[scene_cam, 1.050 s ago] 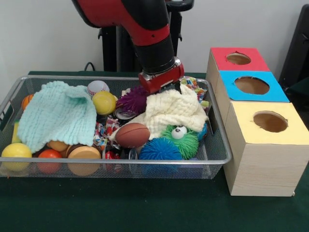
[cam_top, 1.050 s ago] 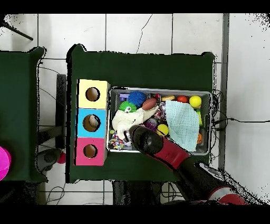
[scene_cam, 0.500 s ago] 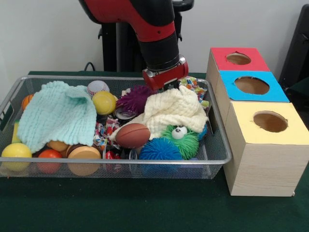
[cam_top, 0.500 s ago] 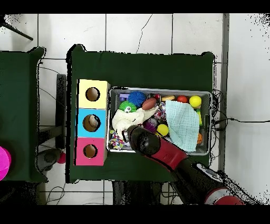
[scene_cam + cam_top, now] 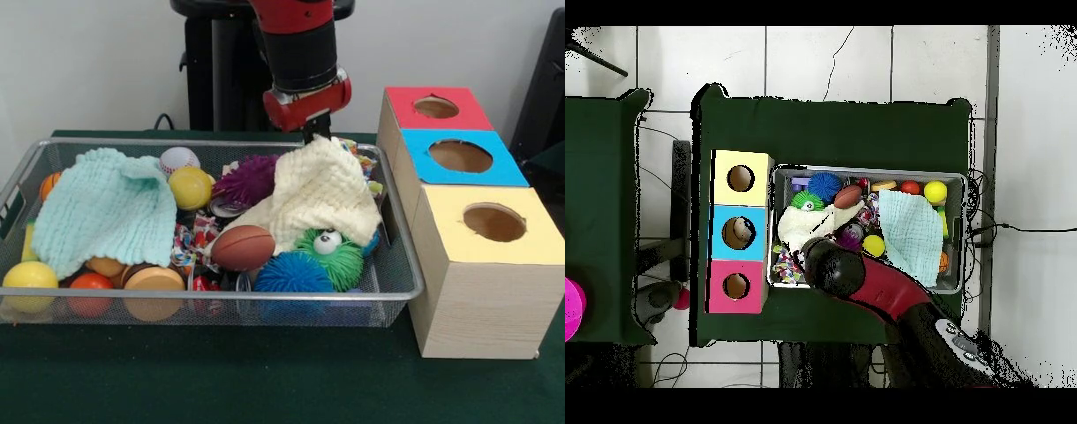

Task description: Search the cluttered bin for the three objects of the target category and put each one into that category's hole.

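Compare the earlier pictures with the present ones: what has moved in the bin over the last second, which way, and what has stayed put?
The gripper has risen from the bin, pulling the cream cloth up by its far edge into a peak. The cloth's lower part still drapes over the green fuzzy toy. The mint cloth, brown football, blue spiky ball and the three coloured boxes have not shifted.

Cream knitted cloth [image 5: 316, 196] pinched at top edge, pulled up into peak above wire bin [image 5: 402, 265], lower folds draped over green fuzzy toy. Mint cloth [image 5: 104, 210] lies spread flat at bin's opposite end, covering balls. Box beside bin: red hole [image 5: 436, 107], blue hole [image 5: 460, 155], yellow hole [image 5: 494, 222].
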